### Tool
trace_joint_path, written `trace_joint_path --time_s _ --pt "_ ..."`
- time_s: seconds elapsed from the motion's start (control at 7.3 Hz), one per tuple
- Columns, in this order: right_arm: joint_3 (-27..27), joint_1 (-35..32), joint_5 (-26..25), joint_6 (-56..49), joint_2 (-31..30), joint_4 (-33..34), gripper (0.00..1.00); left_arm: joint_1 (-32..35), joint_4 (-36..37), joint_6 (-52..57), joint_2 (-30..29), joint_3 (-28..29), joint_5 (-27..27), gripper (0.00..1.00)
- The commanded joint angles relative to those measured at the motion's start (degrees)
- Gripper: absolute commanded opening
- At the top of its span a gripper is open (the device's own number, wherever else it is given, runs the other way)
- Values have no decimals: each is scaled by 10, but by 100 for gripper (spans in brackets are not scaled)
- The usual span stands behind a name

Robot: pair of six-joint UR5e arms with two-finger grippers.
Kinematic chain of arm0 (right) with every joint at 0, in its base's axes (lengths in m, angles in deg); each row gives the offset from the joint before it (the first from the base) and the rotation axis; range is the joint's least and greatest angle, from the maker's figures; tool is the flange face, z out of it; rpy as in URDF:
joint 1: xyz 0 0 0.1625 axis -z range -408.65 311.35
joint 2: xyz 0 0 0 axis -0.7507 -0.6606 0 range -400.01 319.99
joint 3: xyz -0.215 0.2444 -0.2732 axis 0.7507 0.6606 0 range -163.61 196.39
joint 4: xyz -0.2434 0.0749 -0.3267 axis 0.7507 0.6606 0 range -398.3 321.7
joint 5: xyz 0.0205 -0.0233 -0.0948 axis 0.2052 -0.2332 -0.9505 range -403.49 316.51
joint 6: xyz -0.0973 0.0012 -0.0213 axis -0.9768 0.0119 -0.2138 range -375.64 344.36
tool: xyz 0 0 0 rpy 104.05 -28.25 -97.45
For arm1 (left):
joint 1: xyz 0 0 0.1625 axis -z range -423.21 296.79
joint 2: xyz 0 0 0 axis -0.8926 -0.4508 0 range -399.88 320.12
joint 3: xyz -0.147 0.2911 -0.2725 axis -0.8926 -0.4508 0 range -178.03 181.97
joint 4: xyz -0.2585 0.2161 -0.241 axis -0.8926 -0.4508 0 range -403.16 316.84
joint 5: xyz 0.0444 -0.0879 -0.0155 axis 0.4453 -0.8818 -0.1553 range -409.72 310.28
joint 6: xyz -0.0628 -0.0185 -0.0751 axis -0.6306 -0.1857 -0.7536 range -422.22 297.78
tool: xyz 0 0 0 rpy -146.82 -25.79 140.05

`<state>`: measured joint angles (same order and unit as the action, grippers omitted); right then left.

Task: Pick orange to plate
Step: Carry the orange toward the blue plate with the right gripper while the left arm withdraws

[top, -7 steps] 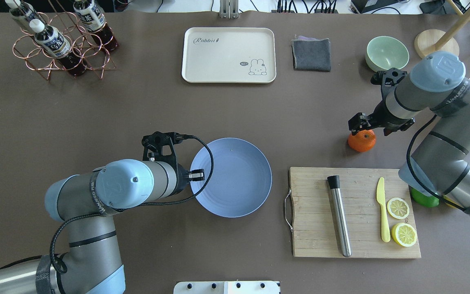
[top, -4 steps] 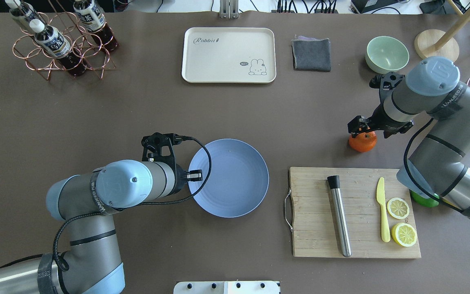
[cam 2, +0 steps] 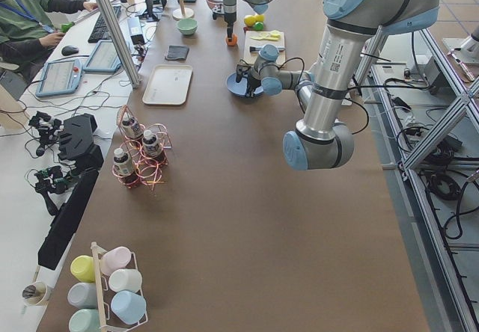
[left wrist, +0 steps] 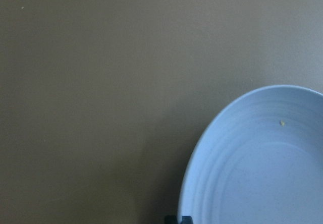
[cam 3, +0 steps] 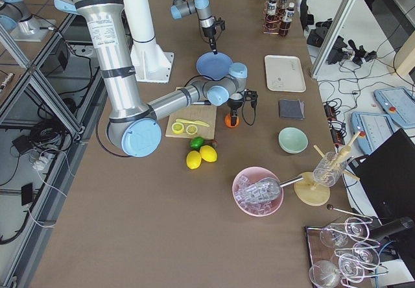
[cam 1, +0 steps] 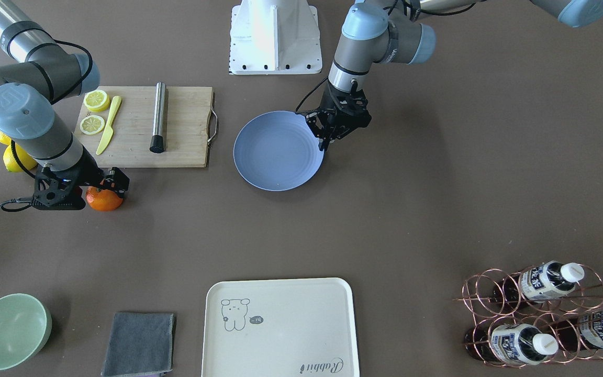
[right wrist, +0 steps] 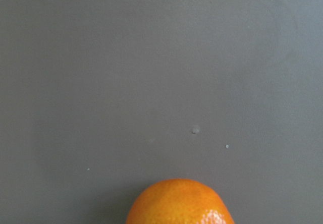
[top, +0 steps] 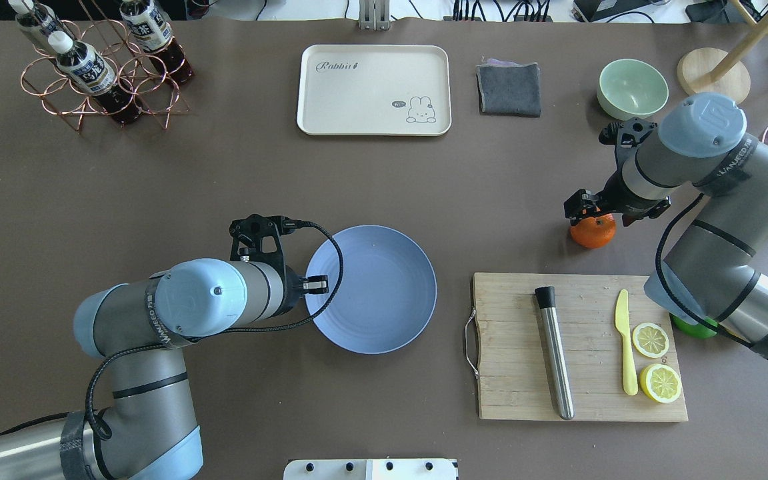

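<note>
Two grippers: one at plate, one at orange

Left gripper [cam 1: 325,145] pinches the left rim of the plate [top: 384,300], which lies mid-table. Right gripper [top: 593,217] sits low over the orange [top: 594,232]; its jaws are spread. The orange rests on the table near the board [top: 517,347], well apart from the plate.

Open tabletop [top: 511,220] lies between the orange [top: 593,233] and the plate [top: 384,300]. The cutting board [top: 511,347] flanks that lane, and the left gripper [cam 1: 326,140] crowds the plate's far rim.
</note>
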<state>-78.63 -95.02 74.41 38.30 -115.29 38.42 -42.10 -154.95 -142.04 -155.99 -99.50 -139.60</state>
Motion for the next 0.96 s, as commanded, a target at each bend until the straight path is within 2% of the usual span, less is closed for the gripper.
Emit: trace_joint_path --time_s 0.0,0.14,0.41,0.55,0.68,0.82 --pt "10 3 0 -1 0 -1 100 0 1 1 0 4 1 51" --pt "17 3 -1 0 -2 -25 100 0 -1 4 0 9 1 98" --pt "25 4 0 0 -2 -40 99 3 -2 4 -1 8 8 98" --pt "20 4 1 12 1 -42 24 9 -2 4 -1 6 8 98" --pt "17 5 1 12 5 -43 0 15 -2 6 -1 6 8 98" --pt "6 4 6 8 7 -42 0 29 -2 29 -1 -3 2 98"
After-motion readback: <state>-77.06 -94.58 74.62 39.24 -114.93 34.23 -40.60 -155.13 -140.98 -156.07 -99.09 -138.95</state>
